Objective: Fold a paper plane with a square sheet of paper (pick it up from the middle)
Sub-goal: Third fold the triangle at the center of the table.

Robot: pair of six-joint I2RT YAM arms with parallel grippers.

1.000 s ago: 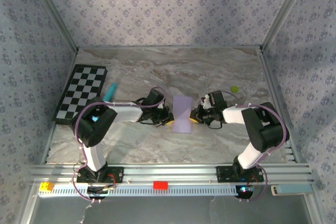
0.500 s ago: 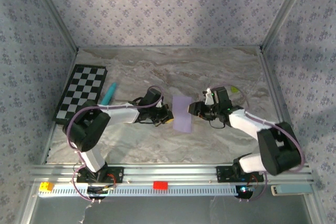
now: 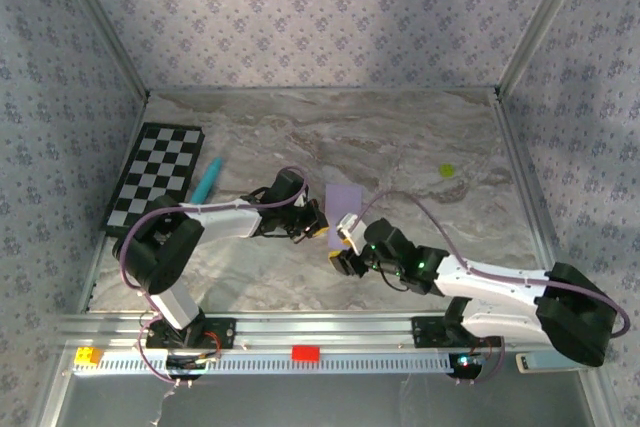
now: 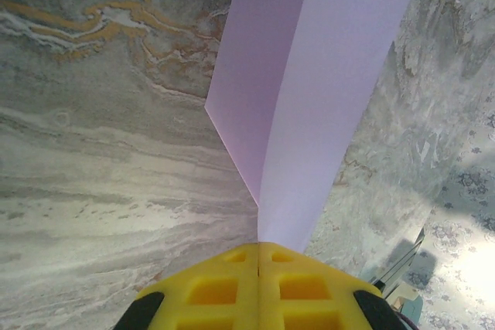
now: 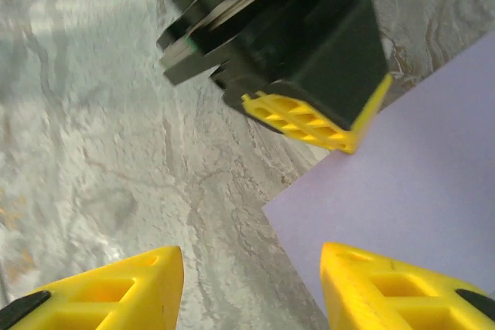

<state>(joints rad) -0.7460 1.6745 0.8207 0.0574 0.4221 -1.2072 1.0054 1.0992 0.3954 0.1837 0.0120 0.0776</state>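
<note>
- While the left gripper (image 4: 259,251) is pinching one edge of the square sheet of paper (image 4: 309,90) with its yellow fingers pressed fully together, the sheet is resting on the marble table (image 3: 420,137), well to the right of the checkerboard (image 3: 155,179).
- The lilac sheet is bending along a lengthwise line, one side looking darker.
- The right gripper (image 5: 249,259) is hovering over the sheet's near corner, farther from the checkerboard than the left gripper, its fingers standing apart and gripping nothing.
- A teal pen (image 3: 208,179) is lying just beside the checkerboard's right edge.
</note>
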